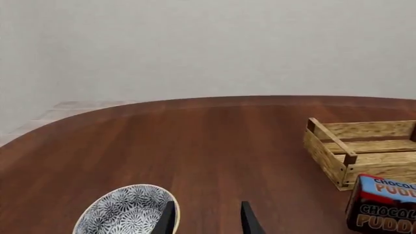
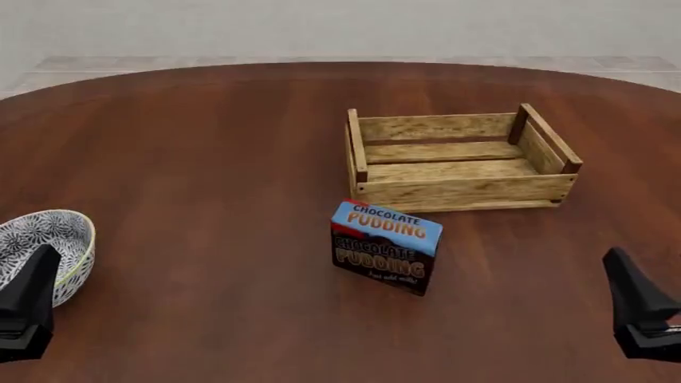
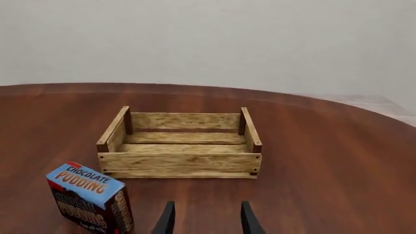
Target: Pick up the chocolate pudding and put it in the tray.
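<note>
Both hands, left [image 1: 206, 219] and right [image 3: 206, 218], spread and empty; blue-topped, brown-fronted chocolate pudding [image 2: 384, 246] upright beside tray [image 2: 460, 191].

table [image 2: 191, 159] – round, dark wood | wall [image 3: 208, 39] – plain pale | floor [image 2: 127, 62] – perhaps tiled

Both arms sit low at the near corners, left gripper [image 2: 27, 307] and right gripper [image 2: 639, 307] each with fingers parted, holding nothing

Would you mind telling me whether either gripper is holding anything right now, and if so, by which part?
Nothing is held. The left gripper and right gripper are open and empty; the blue-topped brown chocolate pudding carton stands untouched on the table.
</note>
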